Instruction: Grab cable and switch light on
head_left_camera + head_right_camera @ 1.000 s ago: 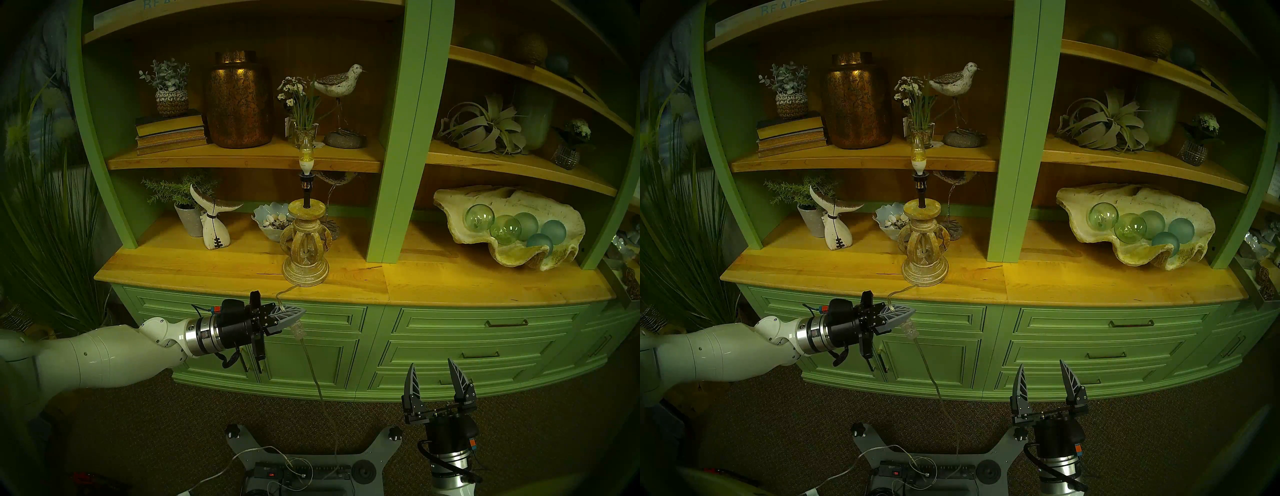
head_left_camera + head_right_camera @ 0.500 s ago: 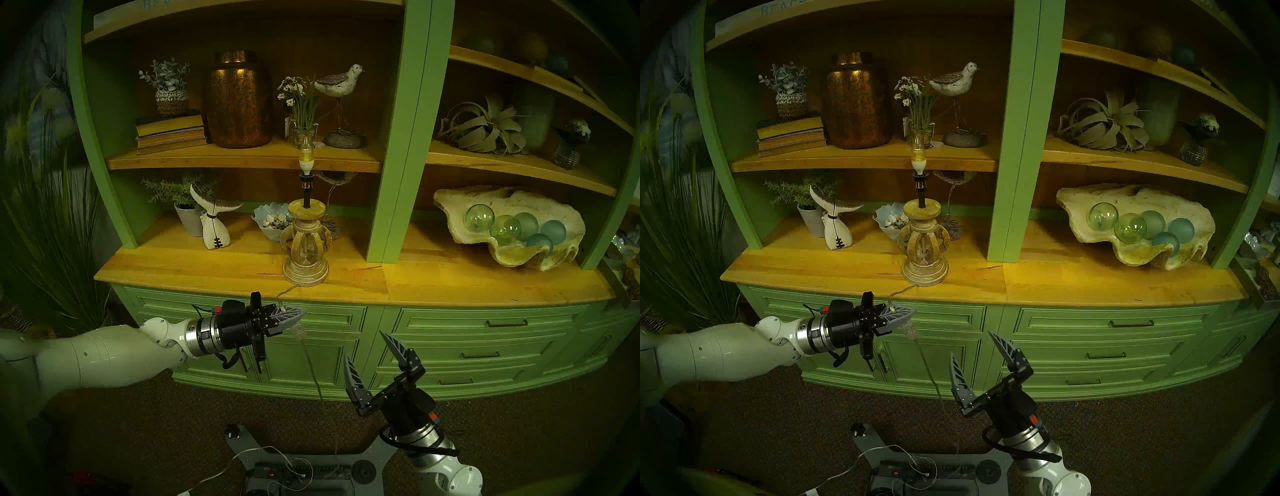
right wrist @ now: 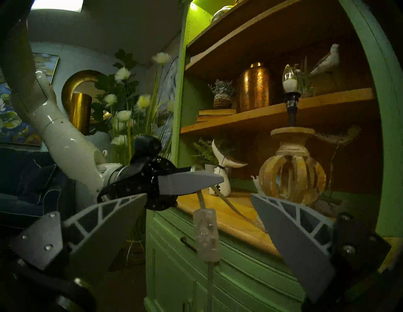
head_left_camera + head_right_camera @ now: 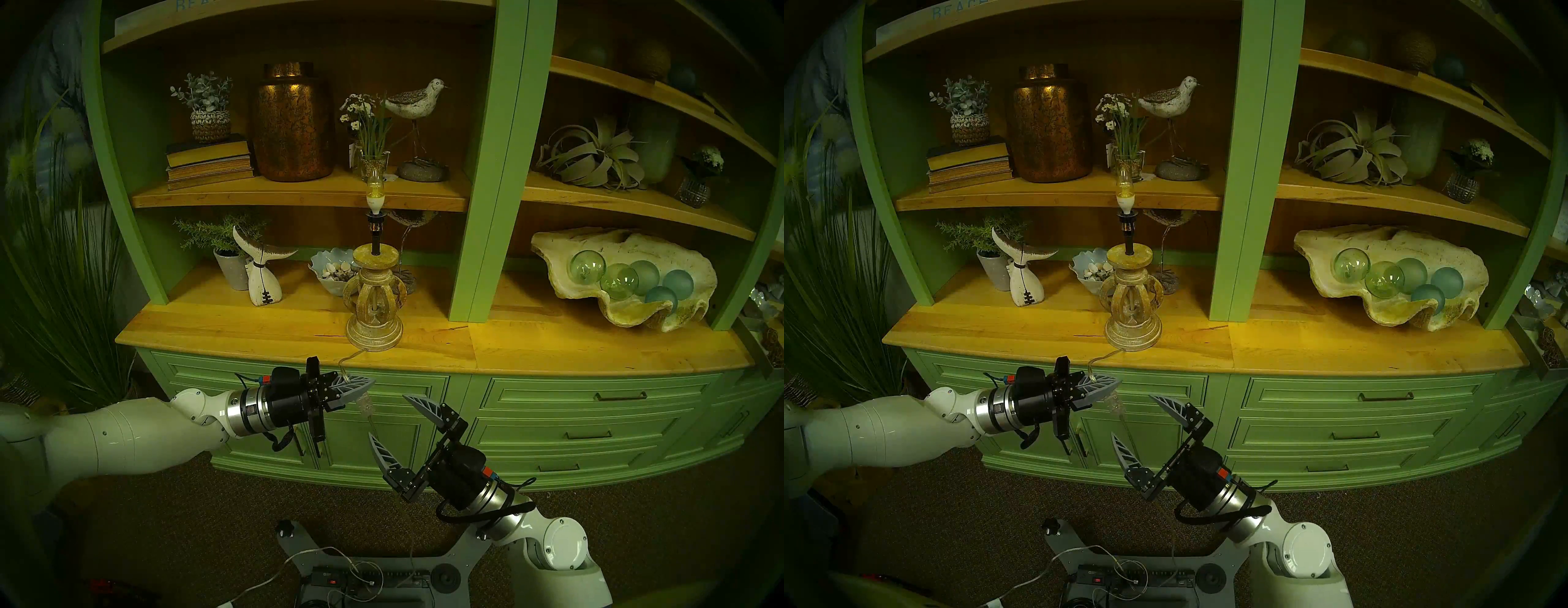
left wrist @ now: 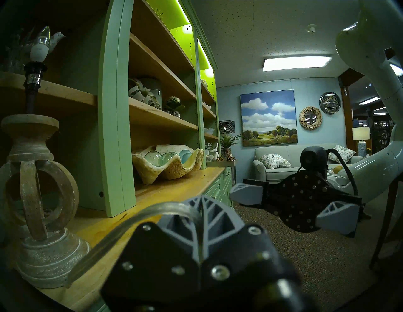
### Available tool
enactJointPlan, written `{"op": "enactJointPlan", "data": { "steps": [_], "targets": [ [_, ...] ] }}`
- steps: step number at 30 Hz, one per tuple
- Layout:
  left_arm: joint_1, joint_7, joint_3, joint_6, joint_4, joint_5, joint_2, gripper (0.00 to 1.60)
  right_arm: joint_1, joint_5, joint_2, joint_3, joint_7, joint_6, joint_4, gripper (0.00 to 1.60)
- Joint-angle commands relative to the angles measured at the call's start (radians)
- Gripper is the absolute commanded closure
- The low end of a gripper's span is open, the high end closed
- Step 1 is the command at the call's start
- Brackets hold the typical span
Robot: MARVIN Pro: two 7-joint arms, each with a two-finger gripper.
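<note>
- left end effector [image 4: 354,388] is clamped tight on the cable [image 4: 345,373] just under the table [image 4: 254,335] edge, so I'd guess it's pinning the cord to keep the switch block [image 4: 365,404] hanging steady at its 5 o'clock
- the light [image 4: 375,189] sits unlit on top of the lamp base [image 4: 374,305], near the table's front edge, at 12 o'clock from the switch
- right end effector [image 4: 392,420] is spread wide, coming from 4 o'clock, switch framed between its fingers [image 3: 292,237] but not touching
- open air in front of the drawers [image 4: 572,424], cable slack hangs below, so closing in looks clear
</note>
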Motion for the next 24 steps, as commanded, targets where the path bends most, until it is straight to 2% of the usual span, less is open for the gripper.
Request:
{"op": "enactJointPlan", "data": {
  "steps": [1, 6, 11, 12, 13, 20, 24],
  "targets": [
    [-0.031, -0.081, -0.015, -0.012, -0.013, -0.004, 0.003, 1.60, 0.103, -0.011, 0.079, 0.088, -0.009, 0.118, -0.036, 0.00],
    [-0.033, -0.088, -0.014, -0.012, -0.013, -0.006, 0.003, 1.60, 0.150, -0.014, 0.126, 0.119, 0.018, 0.220, -0.032, 0.00],
    [-0.035, -0.100, -0.013, -0.013, -0.011, -0.012, 0.002, 1.60, 0.186, 0.003, 0.155, 0.093, 0.066, 0.313, -0.005, 0.00],
    [-0.035, -0.111, -0.014, -0.013, -0.008, -0.017, 0.002, 1.60, 0.192, 0.003, 0.163, 0.085, 0.081, 0.355, -0.004, 0.00],
    [-0.035, -0.102, -0.013, -0.013, -0.010, -0.014, 0.002, 1.60, 0.193, 0.003, 0.172, 0.073, 0.096, 0.355, 0.003, 0.00],
    [-0.039, -0.110, -0.008, -0.016, -0.008, -0.021, 0.002, 1.60, 0.230, -0.003, 0.187, 0.017, 0.150, 0.504, 0.013, 0.00],
    [-0.042, -0.102, -0.003, -0.018, -0.010, -0.019, 0.003, 1.60, 0.269, -0.007, 0.180, 0.006, 0.147, 0.532, 0.031, 0.00]
  ]
}}
